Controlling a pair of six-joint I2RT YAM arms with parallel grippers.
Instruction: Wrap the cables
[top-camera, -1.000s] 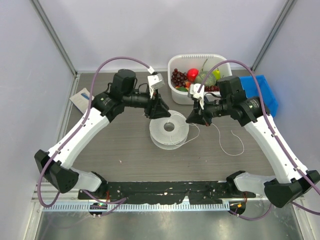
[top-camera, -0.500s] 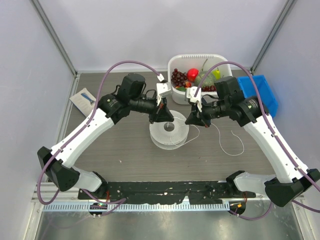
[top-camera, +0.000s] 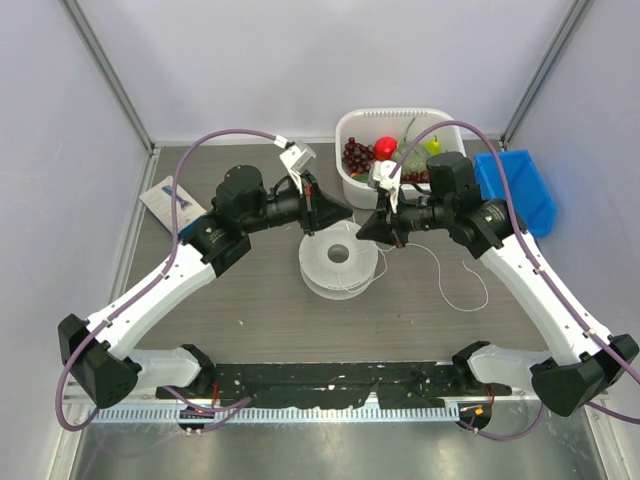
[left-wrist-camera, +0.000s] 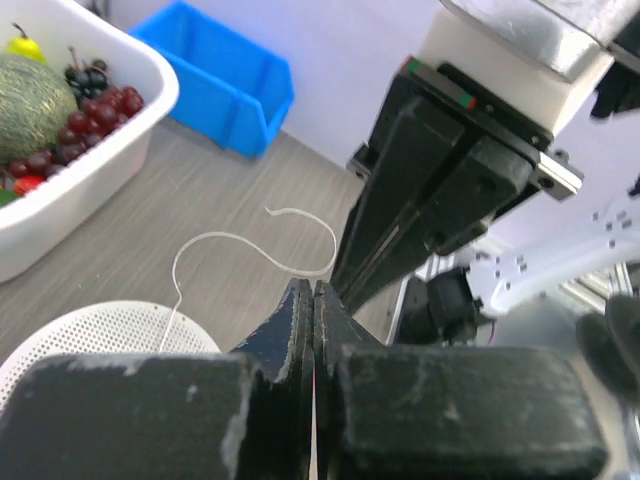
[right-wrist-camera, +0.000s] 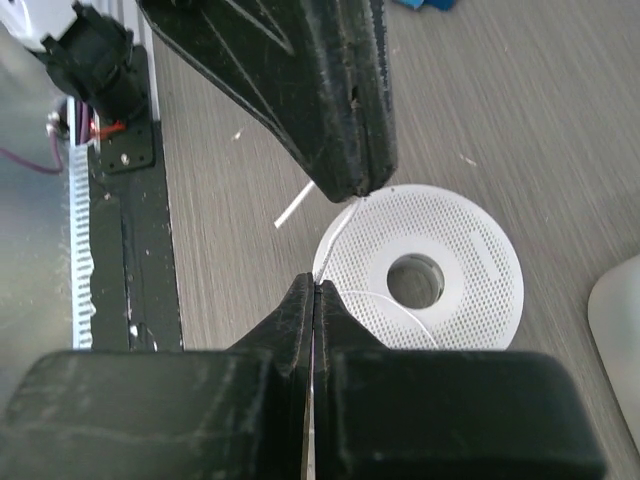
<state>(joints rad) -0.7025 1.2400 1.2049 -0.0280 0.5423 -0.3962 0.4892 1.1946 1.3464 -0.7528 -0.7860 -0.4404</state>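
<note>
pinches white cord (left-wrist-camera: 230, 234) in left gripper (top-camera: 343, 213) and right gripper (top-camera: 365, 227), both close together, tips just apart above spool (top-camera: 320, 268), likely passing strand for winding; leaves slack on table (top-camera: 250, 300), right of spool.

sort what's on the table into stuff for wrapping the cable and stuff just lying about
For the job: cable, spool, left gripper, right gripper, both shut on the cable.
Lying about: fruit tub, blue bin, flat packet.
</note>
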